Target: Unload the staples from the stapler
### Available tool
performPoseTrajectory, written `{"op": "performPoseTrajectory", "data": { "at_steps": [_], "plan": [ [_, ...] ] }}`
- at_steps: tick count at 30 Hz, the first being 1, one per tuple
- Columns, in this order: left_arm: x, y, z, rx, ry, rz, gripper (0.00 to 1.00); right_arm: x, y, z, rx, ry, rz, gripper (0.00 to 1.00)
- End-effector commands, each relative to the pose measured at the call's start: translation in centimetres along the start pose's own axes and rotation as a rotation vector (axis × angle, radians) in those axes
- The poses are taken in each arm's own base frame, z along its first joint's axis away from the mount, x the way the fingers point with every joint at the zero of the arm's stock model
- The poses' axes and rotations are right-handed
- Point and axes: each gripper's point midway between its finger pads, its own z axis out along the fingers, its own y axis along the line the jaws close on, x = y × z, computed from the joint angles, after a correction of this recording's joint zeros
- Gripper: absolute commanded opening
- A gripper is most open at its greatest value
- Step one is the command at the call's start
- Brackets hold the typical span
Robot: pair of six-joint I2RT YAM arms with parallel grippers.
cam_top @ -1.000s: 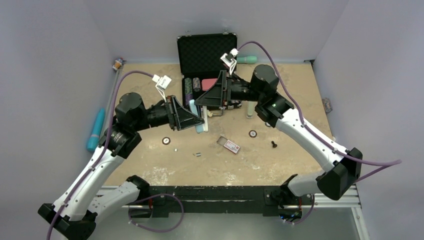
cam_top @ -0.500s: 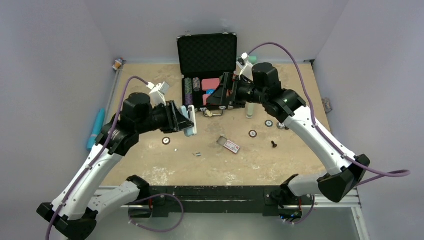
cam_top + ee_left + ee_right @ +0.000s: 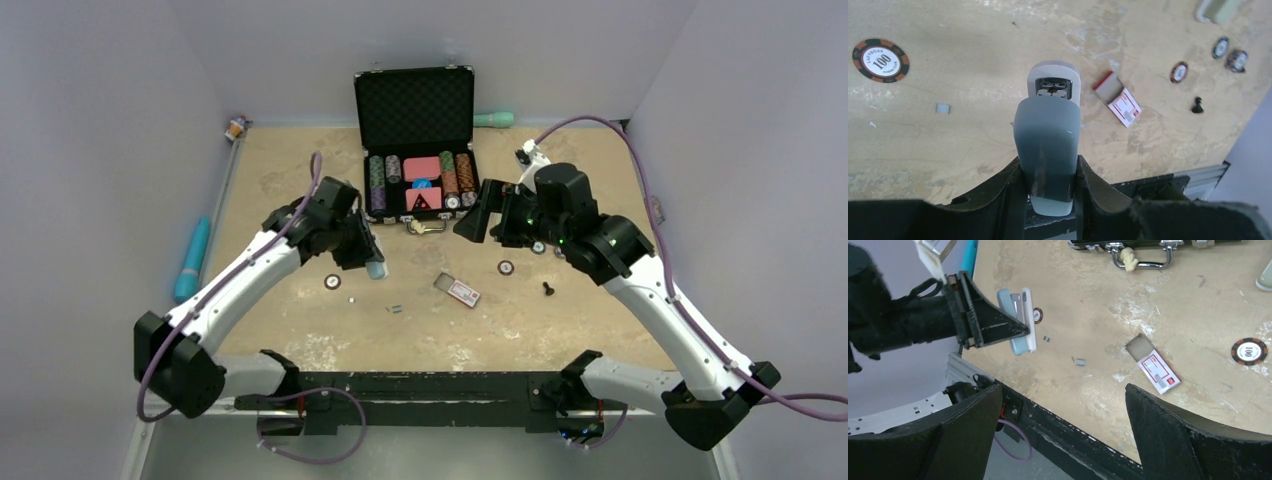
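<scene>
My left gripper (image 3: 366,252) is shut on a pale blue stapler (image 3: 376,266) with a white base. It holds it by the rear end, nose down, above the table. In the left wrist view the stapler (image 3: 1048,130) fills the gap between both fingers. It also shows in the right wrist view (image 3: 1017,325). Two tiny grey staples strips lie on the table, one (image 3: 352,297) near a poker chip and one (image 3: 395,308) further right. They also show in the right wrist view (image 3: 1046,339) (image 3: 1079,361). My right gripper (image 3: 478,222) is wide open and empty, right of the stapler.
An open black case (image 3: 413,100) with poker chips stands at the back. A red-and-white flat box (image 3: 462,291) lies mid-table. Loose chips (image 3: 332,282) (image 3: 506,267) and a small black piece (image 3: 548,289) lie around. A teal object (image 3: 190,260) lies at the left edge.
The two grippers have drawn apart. My left gripper carried the stapler down and left, towards the table. My right gripper pulled back to the right, off the stapler, and is open.
</scene>
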Motion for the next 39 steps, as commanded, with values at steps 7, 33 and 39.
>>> {"op": "performPoseTrajectory", "data": {
  "at_steps": [7,33,39],
  "plan": [
    [-1.8,3.3,6.6,-0.273,-0.022,-0.322,0.0,1.3,-1.6,-1.0,0.037,-0.009,0.003,0.97],
    [-4.0,6.6,10.4,-0.444,0.011,-0.475,0.99,0.9,0.9,-2.4,-0.076,0.005,-0.042,0.99],
    [-4.9,5.8,9.4,-0.409,-0.006,-0.422,1.0,-0.9,4.3,-2.5,-0.195,-0.005,-0.016,0.99]
  ]
}}
